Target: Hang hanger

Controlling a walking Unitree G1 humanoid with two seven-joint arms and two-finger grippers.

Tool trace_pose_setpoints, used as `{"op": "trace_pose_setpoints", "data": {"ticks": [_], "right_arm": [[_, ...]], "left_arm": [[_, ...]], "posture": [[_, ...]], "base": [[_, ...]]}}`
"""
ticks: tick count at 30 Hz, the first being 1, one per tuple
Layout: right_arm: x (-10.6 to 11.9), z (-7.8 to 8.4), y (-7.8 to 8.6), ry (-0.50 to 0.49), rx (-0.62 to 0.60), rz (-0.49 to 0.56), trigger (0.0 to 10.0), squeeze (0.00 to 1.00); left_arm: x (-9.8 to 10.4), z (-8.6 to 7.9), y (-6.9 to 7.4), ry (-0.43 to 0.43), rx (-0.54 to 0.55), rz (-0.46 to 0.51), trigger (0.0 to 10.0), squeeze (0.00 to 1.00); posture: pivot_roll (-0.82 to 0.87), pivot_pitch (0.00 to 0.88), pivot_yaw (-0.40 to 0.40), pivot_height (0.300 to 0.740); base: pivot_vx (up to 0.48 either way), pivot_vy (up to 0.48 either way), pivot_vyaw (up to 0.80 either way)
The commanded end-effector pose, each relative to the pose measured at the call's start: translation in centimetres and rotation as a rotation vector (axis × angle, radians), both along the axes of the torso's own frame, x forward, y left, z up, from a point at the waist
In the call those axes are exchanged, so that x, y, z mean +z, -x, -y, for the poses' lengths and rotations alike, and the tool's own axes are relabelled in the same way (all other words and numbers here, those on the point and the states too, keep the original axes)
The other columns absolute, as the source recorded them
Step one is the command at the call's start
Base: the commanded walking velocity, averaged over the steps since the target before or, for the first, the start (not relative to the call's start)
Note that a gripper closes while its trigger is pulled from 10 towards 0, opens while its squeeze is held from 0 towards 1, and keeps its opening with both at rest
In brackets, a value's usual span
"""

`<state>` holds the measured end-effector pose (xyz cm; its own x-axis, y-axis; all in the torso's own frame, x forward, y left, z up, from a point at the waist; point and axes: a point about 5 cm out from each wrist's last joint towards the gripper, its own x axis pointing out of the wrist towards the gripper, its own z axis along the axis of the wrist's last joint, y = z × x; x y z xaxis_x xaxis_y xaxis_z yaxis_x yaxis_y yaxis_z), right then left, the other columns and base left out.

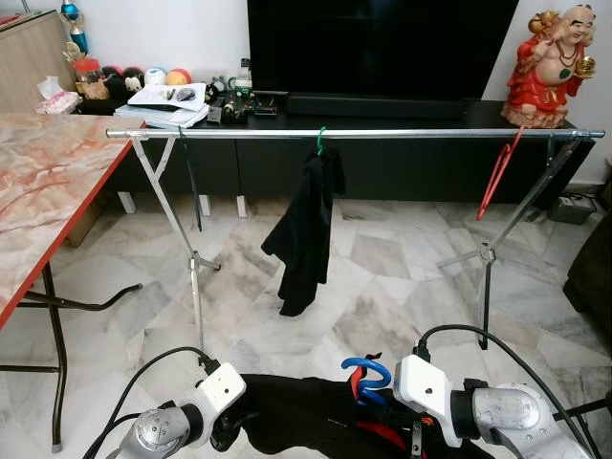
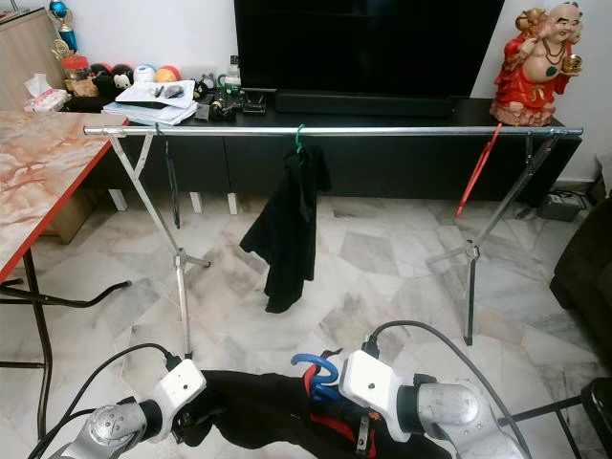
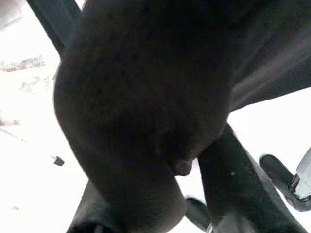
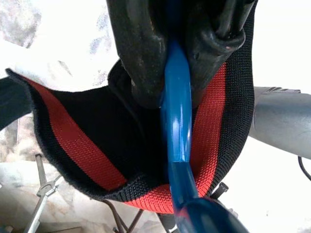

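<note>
Both silver arms are reaching forward low in front of the robot, wrists turned inward toward each other. The right gripper [image 4: 167, 73] is pinching its two black fingers [image 4: 141, 58] tight on the blue hanger [image 4: 176, 131], the neck of it squeezed between the pads. The left gripper [image 1: 229, 426] is sitting at the same height, well apart from the right one, its fingers buried in the black cloth [image 3: 146, 97], so their state is not showing.

Blue hanger [image 4: 176, 121] (carrying black, red-striped garment [image 4: 63, 141]), held low, hook upward
</note>
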<state>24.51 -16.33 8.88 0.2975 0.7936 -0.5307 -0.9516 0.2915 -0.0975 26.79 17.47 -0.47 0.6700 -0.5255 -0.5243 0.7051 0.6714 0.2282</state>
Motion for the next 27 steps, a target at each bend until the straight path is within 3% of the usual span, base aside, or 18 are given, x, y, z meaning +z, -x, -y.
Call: {"op": "trace_pose_setpoints", "data": {"ticks": [1,27], "right_arm": [[0.61,0.13,-0.42,-0.014,-0.013,0.025,10.0,0.00],[0.13,-0.10,-0.82,-0.022,-0.060,0.027,10.0,0.00]], "left_arm": [[-0.06,-0.19,-0.10,-0.012,0.010,-0.011,0.0,0.00],[0.24,-0.42,-0.36,0.021,0.058,0.007,0.0,0.00]], "posture": [[0.08,0.076,-0.022,0.740],[0.09,0.084,-0.025,0.740]], "base": [[0.000,0.000,0.00],[0.000,0.000,0.00]]}}
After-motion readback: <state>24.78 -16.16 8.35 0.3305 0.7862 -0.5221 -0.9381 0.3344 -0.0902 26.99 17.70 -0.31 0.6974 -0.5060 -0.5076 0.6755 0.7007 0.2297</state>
